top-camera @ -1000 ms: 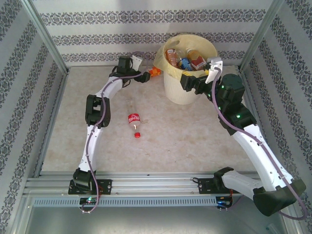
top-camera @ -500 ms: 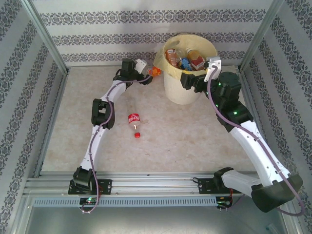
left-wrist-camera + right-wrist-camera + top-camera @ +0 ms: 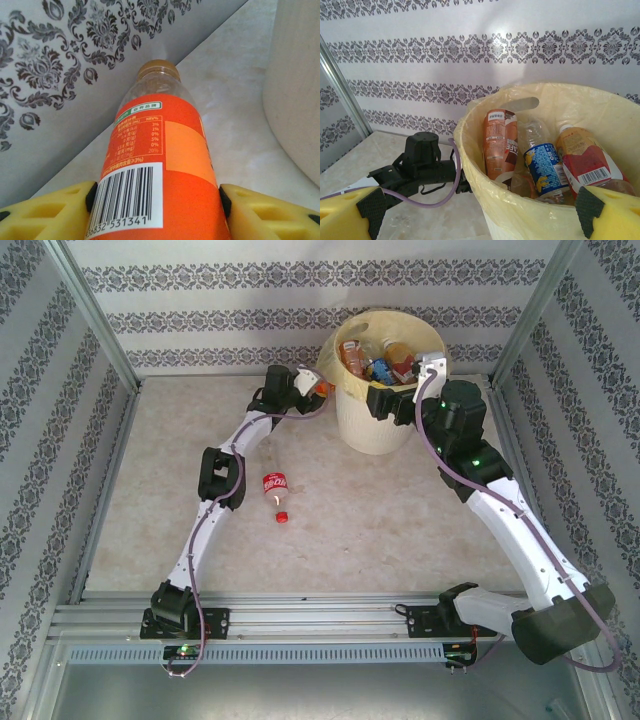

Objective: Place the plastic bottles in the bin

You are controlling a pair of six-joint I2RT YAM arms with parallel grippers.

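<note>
One orange-labelled bottle sits clamped in the left gripper, just left of the bin by the back wall. The right gripper hangs open above several bottles inside the bin. Another red-labelled bottle lies on the desk.

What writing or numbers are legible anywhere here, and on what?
"531341": end of the barcode digits on the orange-labelled clear plastic bottle.
"NRV%" above "3%, 1%, 0%, 5%, 0%, 20%": same label.
Chinese print on that label: too small to read.
White script on the red-labelled bottle lying on the table: blurred.
Labels on the bottles in the round white bag-lined bin: unreadable.
</note>
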